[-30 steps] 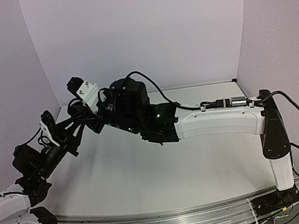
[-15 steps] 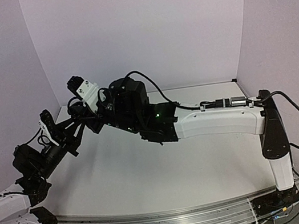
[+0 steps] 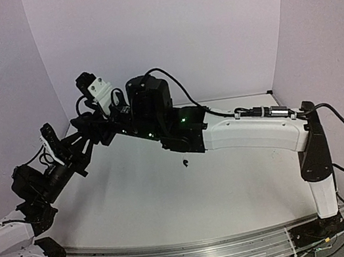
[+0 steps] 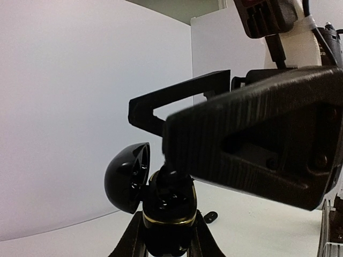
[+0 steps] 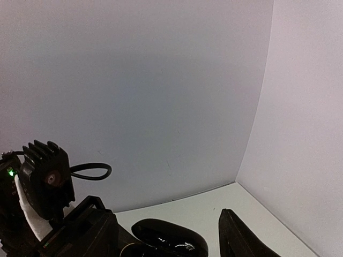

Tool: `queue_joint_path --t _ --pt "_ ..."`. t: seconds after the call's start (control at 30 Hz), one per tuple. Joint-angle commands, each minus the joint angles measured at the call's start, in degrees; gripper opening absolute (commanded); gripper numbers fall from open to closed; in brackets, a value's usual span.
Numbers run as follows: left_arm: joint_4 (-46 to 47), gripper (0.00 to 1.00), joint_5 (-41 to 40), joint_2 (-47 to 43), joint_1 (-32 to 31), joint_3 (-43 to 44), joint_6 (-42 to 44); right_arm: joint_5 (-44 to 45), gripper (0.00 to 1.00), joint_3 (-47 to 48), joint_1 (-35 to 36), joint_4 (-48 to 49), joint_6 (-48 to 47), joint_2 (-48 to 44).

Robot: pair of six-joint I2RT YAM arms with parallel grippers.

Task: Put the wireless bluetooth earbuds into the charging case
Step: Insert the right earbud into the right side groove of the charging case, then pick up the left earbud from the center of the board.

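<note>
Mid-insertion at the far left: the left pincer (image 4: 169, 243) grips the glossy black pebble-shaped charging case (image 4: 166, 209), lid open, the right pincer (image 4: 153, 126) above it stands open and empty, and what may be a tiny black earbud (image 3: 185, 162) lies on the white bench (image 3: 171, 202), needing a careful pickup next.

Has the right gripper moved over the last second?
Yes. The right gripper has shifted up the top view and now sits higher against the back wall than before.
</note>
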Motion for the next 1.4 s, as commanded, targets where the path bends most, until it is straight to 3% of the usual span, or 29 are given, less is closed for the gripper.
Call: queue_joint_path --t 0.0,0.23,0.4,0.5,0.6,0.63,0.87,0.97,1.37 --pt "1.2 0.00 0.3 -0.7 -0.2 3.0 -2.1 -3.4 0.64 2.8 -2.5 1.4 8.6 -3.8" --pt "-0.6 0.00 -1.3 -0.7 -0.1 3.3 -3.3 -4.2 0.69 3.2 -5.1 1.6 17.4 -6.6" --pt "0.1 0.00 -2.7 -0.3 -0.1 2.4 -2.2 3.0 0.70 -4.8 -13.1 -3.2 34.8 -12.4" --pt "1.8 0.00 -3.2 0.2 -0.1 1.4 0.0 5.5 0.70 -5.5 -17.3 -18.2 41.4 -12.1" --pt "2.7 0.00 -3.7 0.5 -0.1 1.0 1.9 4.8 0.95 0.0 -19.7 -35.0 43.1 -6.7" --pt "2.7 0.00 -3.8 0.6 -0.1 1.0 2.2 4.4 0.98 2.9 -20.2 -40.7 43.1 -4.2" --pt "2.8 0.00 -2.7 1.4 0.0 1.6 2.2 3.0 0.98 16.7 -21.5 -63.4 41.5 11.8" --pt "2.6 0.00 -2.6 1.6 0.0 1.7 2.2 1.1 0.91 16.9 -22.0 -66.8 42.3 14.7" --pt "1.8 0.00 -1.0 1.9 0.1 2.0 1.4 2.8 0.48 15.1 -22.2 -68.9 45.1 21.9"
